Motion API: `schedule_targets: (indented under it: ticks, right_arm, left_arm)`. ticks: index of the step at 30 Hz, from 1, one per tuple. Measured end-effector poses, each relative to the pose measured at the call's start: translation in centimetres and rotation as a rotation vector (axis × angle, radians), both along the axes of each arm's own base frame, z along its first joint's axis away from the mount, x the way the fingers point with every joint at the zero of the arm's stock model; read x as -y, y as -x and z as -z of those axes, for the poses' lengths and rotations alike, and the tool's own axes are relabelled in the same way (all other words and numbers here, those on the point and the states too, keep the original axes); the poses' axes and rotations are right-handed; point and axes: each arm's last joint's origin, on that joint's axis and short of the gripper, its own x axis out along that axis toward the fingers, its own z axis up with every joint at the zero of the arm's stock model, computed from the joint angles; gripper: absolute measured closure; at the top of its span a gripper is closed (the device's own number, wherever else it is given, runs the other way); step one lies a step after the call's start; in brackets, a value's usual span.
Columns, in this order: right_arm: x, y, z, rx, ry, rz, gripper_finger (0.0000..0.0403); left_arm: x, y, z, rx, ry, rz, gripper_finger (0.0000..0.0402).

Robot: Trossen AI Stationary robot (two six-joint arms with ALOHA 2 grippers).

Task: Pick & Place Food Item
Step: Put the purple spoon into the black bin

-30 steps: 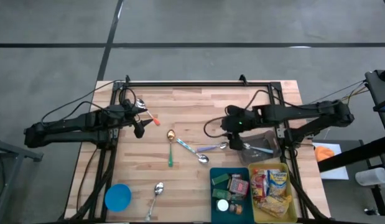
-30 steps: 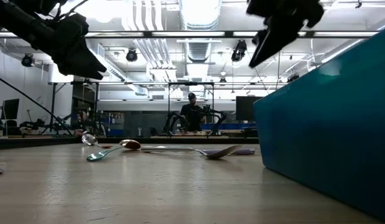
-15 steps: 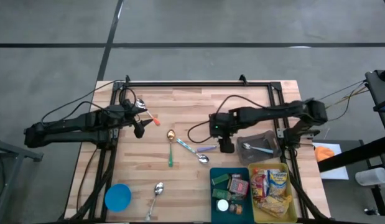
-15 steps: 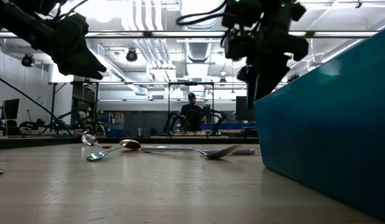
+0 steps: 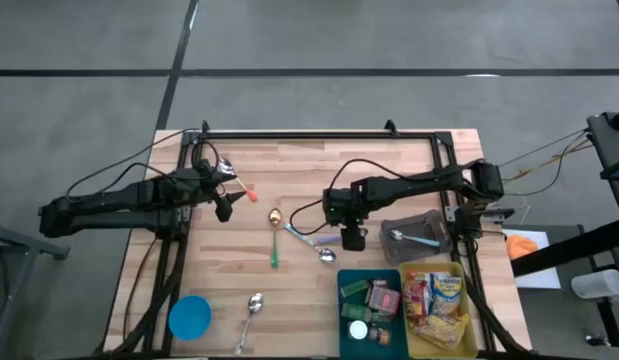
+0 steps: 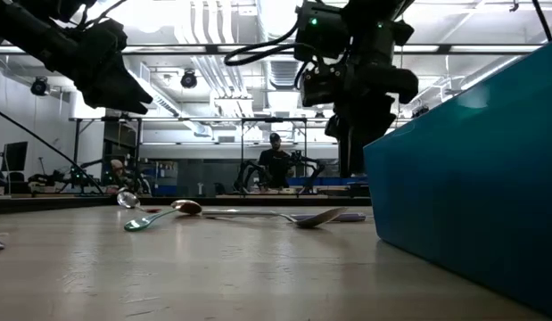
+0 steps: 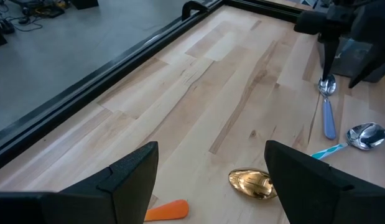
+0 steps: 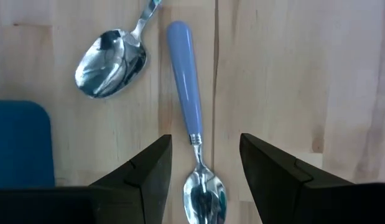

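A: Over the bench's middle, toward its right side, the right gripper [image 5: 353, 238] hangs with jaws partly apart and nothing between them. Directly beneath lies the blue spoon [image 8: 184, 109], bowl [image 8: 203, 190] between the fingertips [image 8: 156, 163] in the wrist view.

B: And the food?

A: Packets sit in the yellow bin [image 5: 441, 298] at the bench's front right corner, beside the teal bin [image 5: 370, 300]. The gripper is lined up on a spoon, not on them.

B: So how should the grab go?

A: Judging from here, drop straight down, straddling the neck just above the bowl, fingers across the handle, and keep clear of the second spoon [image 8: 110, 55] just beside it.

B: The left arm?

A: The left gripper [image 5: 224, 206] waits wide and empty near the bench's back left corner.
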Motion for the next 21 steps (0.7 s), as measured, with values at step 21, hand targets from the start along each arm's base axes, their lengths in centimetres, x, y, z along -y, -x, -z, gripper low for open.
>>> schedule_targets:
  ticks: [21]
  right_arm:
    - [-1.3,1.4,3.3,-0.061,0.02,0.041,0.0216]
  left_arm:
    - [0.0,0.0,0.0,0.0,0.0,0.0,0.0103]
